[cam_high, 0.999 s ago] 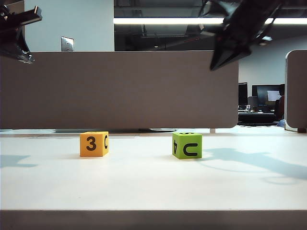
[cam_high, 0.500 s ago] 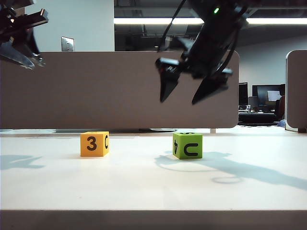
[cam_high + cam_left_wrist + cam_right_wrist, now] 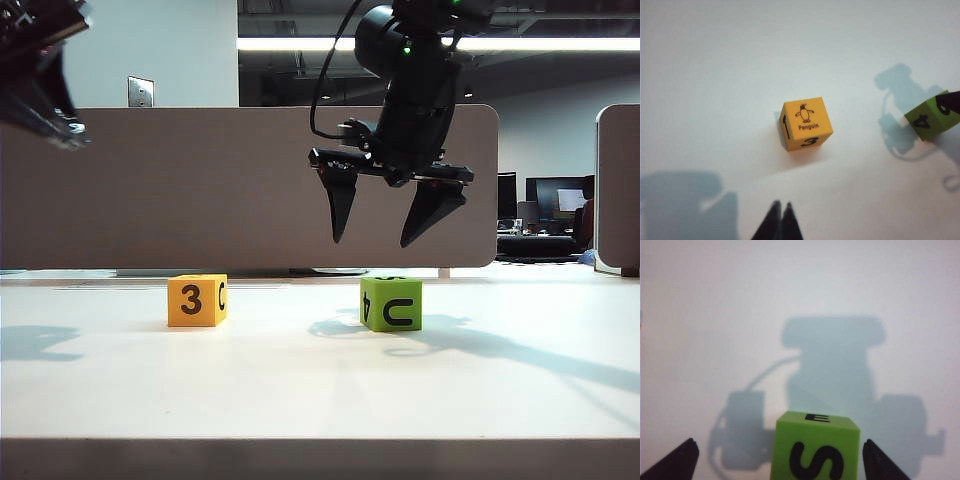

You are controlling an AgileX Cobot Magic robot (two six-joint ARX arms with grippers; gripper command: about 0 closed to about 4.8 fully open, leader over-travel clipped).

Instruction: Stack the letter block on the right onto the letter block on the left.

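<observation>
Green block (image 3: 391, 304) could get knocked aside if your wide-open, empty right gripper (image 3: 384, 240) drops off-centre; left gripper (image 3: 779, 220) waits pinched shut, empty.

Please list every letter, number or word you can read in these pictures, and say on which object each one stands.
"3" and "C": orange block, sides, exterior view.
"Penguin", under a penguin drawing: orange block's top, left wrist view.
"4" and "U" lying sideways: green block, exterior view.
"S" and "E": green block, right wrist view.
"1": orange block, another side, left wrist view.

My left hand (image 3: 45, 95) is blurred and cropped at the exterior view's upper left; the green block (image 3: 935, 115) is cut off at the left wrist view's right edge.
</observation>
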